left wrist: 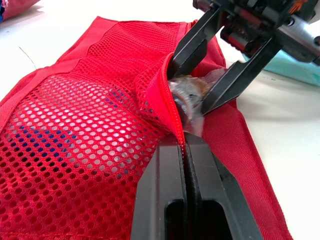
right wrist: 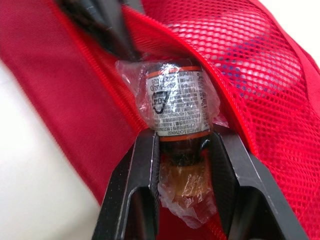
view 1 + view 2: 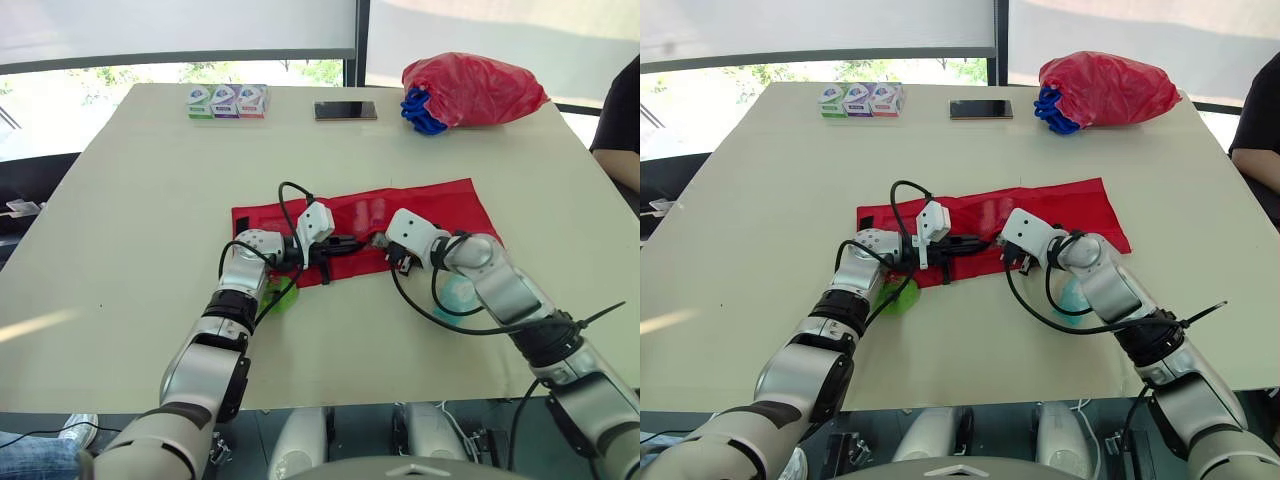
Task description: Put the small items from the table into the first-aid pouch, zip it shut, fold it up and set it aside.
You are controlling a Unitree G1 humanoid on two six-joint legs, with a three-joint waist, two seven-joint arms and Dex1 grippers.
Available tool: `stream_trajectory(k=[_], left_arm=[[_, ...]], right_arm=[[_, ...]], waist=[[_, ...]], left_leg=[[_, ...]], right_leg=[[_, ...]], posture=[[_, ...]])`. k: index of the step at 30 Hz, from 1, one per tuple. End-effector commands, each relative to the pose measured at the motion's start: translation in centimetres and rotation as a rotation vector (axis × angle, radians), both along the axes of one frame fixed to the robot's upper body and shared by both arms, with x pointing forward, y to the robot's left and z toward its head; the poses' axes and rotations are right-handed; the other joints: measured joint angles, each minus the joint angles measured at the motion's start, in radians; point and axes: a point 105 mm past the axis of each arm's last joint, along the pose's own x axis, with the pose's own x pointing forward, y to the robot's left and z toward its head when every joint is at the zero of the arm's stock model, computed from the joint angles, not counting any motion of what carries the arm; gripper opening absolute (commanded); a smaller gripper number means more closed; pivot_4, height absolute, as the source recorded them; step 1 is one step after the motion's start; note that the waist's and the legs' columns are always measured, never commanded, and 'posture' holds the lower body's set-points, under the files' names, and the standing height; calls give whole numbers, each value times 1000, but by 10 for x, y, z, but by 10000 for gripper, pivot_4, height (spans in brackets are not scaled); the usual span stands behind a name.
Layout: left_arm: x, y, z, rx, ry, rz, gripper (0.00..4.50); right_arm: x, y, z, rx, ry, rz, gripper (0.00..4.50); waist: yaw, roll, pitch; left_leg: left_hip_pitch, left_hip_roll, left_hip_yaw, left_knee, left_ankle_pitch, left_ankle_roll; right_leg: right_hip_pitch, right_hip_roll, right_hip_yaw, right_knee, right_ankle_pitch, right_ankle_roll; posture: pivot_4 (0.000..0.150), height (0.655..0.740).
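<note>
The red first-aid pouch (image 3: 420, 210) lies open and flat in the middle of the table, mesh pockets facing up. My left gripper (image 1: 184, 142) is shut on the red rim of a mesh pocket (image 1: 90, 125) and holds it lifted. My right gripper (image 2: 182, 135) is shut on a small brown bottle (image 2: 176, 112) wrapped in clear plastic, its bottom end at the pocket's mouth, just past the left fingertips. A green round item (image 3: 280, 295) lies under my left forearm. A teal item (image 3: 458, 295) lies under my right forearm.
Three small boxes (image 3: 226, 101) and a phone (image 3: 346, 110) sit at the table's far edge. A red plastic bag (image 3: 470, 88) with something blue (image 3: 420, 112) at its mouth lies at the far right. A person's dark sleeve (image 3: 622, 110) shows at the right edge.
</note>
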Motion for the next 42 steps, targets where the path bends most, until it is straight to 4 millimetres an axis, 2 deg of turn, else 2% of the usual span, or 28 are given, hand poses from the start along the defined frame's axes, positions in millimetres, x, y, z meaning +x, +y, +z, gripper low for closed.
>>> stream_trajectory(k=[1,5,11,18,25,28,32,34,35,39,42], left_arm=[[-5,-9,4,-8,-15,-47,0],[-5,-10,4,-8,-14,-50,0],[-5,-10,4,-8,-13,-46,0],[-3,-7,3,-4,-12,-29,0],[-4,-8,1,-4,-8,-33,0],[-4,-8,1,-4,-7,-34,0],[-4,-8,1,-1,-11,-37,0],[-4,-9,2,-2,-12,-39,0],[-4,-8,2,-1,-12,-40,0],[-4,-8,2,2,-12,-43,0],[-5,-7,2,2,-13,-44,0]], right_arm=[[5,-6,10,84,-3,-136,8331],[6,-10,8,70,4,-186,8331],[-3,0,12,94,6,-146,37759],[-22,1,22,108,16,-67,37759],[-34,-4,33,160,31,-79,37759],[-39,-7,32,169,52,-80,31140],[-41,-10,29,163,61,-97,12417],[-41,-12,27,158,62,-111,1549],[-40,-14,25,148,62,-124,228],[-32,-23,15,126,60,-176,228],[-28,-22,10,124,61,-187,228]], waist=[[-1,0,0],[1,0,0],[-1,0,0],[-1,0,0],[-1,0,0],[0,0,0],[0,0,0],[-1,0,0],[-1,0,0],[0,0,0],[-1,0,0]], left_leg=[[0,0,0,0,0,0],[0,0,0,0,0,0],[0,0,0,0,0,0],[0,0,0,0,0,0],[0,0,0,0,-1,2],[0,0,0,0,-1,2],[0,0,0,0,-2,3],[0,0,0,0,-2,4],[0,0,0,0,-2,4],[0,0,0,0,-2,4],[0,0,0,0,-2,4]], right_leg=[[0,0,0,0,0,0],[0,0,0,0,0,0],[0,0,0,0,0,0],[0,0,0,0,0,0],[0,0,0,0,0,0],[0,0,0,0,0,0],[0,0,0,0,0,0],[0,0,0,0,0,0],[0,0,0,0,0,0],[0,0,0,0,0,0],[0,0,0,0,0,0]], posture=[[1500,7400],[1500,7400],[1500,7400],[1500,7400],[1500,7400],[1500,7400],[1500,7400],[1500,7400],[1500,7400],[1500,7400],[1500,7400]])
